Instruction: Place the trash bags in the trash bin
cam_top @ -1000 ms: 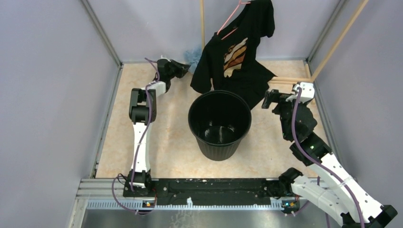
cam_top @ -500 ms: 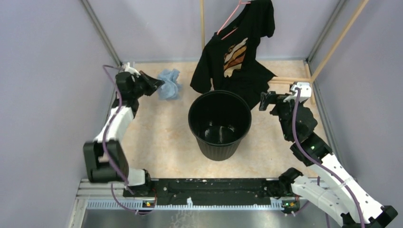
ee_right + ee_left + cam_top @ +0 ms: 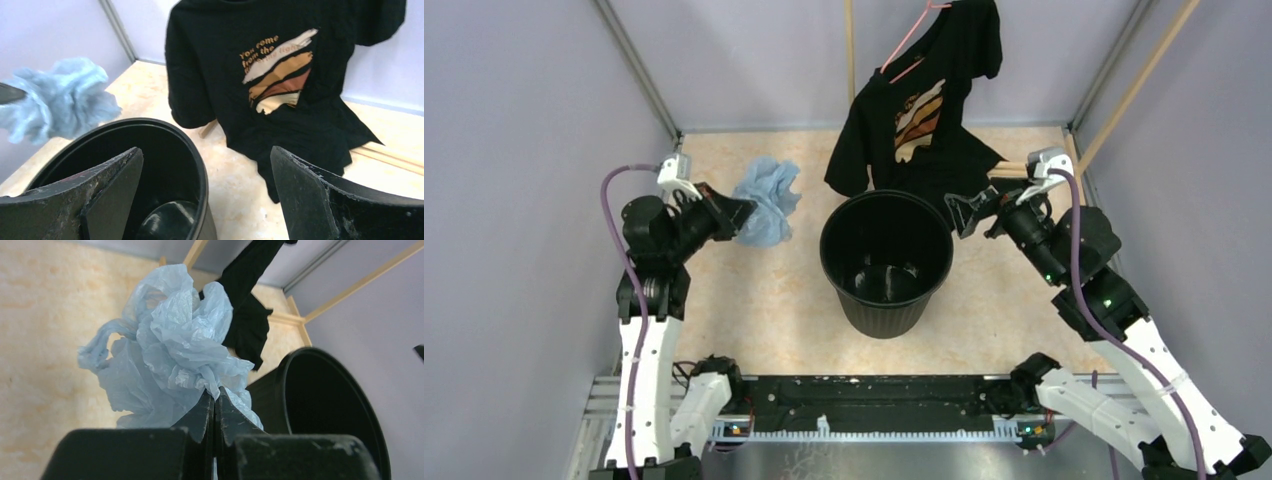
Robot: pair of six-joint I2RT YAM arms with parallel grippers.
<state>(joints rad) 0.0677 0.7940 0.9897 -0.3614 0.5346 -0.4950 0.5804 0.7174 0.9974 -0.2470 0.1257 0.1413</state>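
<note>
The left gripper (image 3: 214,401) has its fingers pressed together on a pinch of the trash bag (image 3: 175,340). The thin pale blue film bunches into a crumpled ball beyond the fingertips, probably because a grip on one small fold lets the rest hang loose. In the overhead view the bag sits left of centre, held in the air just beside the upper left of the trash bin (image 3: 826,250) but outside its rim, so none of it is in the bin yet. The bin stands upright in the middle of that view, mouth open upward. Only its glossy base shows inside, and I judge it empty. The right gripper (image 3: 972,212) hovers near the upper right of the rim with its fingers spread wide and nothing between them. It seems placed to steady the bin or to take a second hold on the bag. A black T-shirt (image 3: 280,75) hangs behind the bin with its hem near the far rim; whether they touch I cannot tell.
</note>
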